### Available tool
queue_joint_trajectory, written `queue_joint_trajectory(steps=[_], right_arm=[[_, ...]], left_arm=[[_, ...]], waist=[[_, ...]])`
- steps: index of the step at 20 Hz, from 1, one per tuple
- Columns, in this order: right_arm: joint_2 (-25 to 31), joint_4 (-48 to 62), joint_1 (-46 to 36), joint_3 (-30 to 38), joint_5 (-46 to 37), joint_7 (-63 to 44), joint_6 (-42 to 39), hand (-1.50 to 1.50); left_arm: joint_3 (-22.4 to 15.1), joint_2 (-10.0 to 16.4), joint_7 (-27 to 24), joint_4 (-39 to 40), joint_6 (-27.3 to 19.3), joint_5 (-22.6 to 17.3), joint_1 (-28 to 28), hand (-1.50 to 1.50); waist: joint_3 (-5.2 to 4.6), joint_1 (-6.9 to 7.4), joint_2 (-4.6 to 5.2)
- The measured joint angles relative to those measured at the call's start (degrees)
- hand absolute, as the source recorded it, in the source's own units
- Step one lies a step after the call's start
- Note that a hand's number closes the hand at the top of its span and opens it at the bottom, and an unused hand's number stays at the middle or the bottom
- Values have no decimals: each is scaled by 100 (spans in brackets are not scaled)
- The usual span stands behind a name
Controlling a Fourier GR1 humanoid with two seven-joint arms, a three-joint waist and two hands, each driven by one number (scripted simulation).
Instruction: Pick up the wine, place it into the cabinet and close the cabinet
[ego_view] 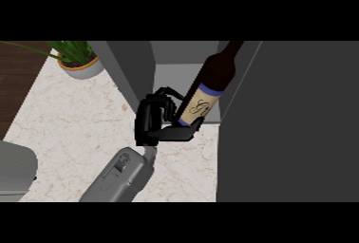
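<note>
Head view: the left robot hand point(151, 121) is grasping the wine bottle point(210, 78). Its fingers point(168, 95) curl round the far side of the bottle at the label point(198, 107), and the thumb point(184, 133) wraps under the bottle's lower end. The grey forearm point(119, 178) comes up from the lower edge, left of the middle, and slants toward the right.

The bottle is dark, with a cream label edged in blue. It leans, its lower end in the hand and its neck running up and to the right. It sits in the mouth of the open cabinet point(129, 71), between the cabinet's grey left wall and the broad dark door point(288, 123) that fills the right side of the view. The neck reaches up beside the door's edge. The bottle's lower end is at the front edge of the cabinet's pale floor point(168, 76); whether it rests there or hangs above cannot be told, as the hand hides it.

The surface point(70, 123) is pale marble with thin brown veins. In its far left corner stands a green plant point(73, 50) in a pale pot point(82, 68), well apart from the hand. Dark wooden floor point(17, 80) shows beyond the surface at the upper left. A pale grey rounded form point(15, 171) sits at the lower left edge. The right robot hand is out of sight.
</note>
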State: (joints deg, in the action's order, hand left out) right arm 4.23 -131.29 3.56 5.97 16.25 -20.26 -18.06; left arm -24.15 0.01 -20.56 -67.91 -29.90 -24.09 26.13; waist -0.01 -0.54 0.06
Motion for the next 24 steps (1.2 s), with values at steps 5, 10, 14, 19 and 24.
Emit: queue_joint_trajectory(steps=[5,10,14,19,24], right_arm=[[-54,-85,34,-97,-131,-55,63,-150],[13,216,-123,42,-60,65,7,-150],[-51,183,59,-8,-71,153,-52,-150],[-45,215,100,37,-45,225,-97,-150],[-106,233,-49,-77,-129,142,21,-150]], left_arm=[[-134,0,-410,559,-17,-341,55,150],[-279,-1,-780,996,-25,-683,31,150],[-251,0,-1295,1458,238,-1101,23,150],[-38,0,-1543,1999,631,-1643,391,150],[-193,0,-1902,2687,901,-2266,775,150]], waist=[[0,-2,0],[0,2,2],[-1,-10,3],[-2,-38,10],[-3,-64,18]])
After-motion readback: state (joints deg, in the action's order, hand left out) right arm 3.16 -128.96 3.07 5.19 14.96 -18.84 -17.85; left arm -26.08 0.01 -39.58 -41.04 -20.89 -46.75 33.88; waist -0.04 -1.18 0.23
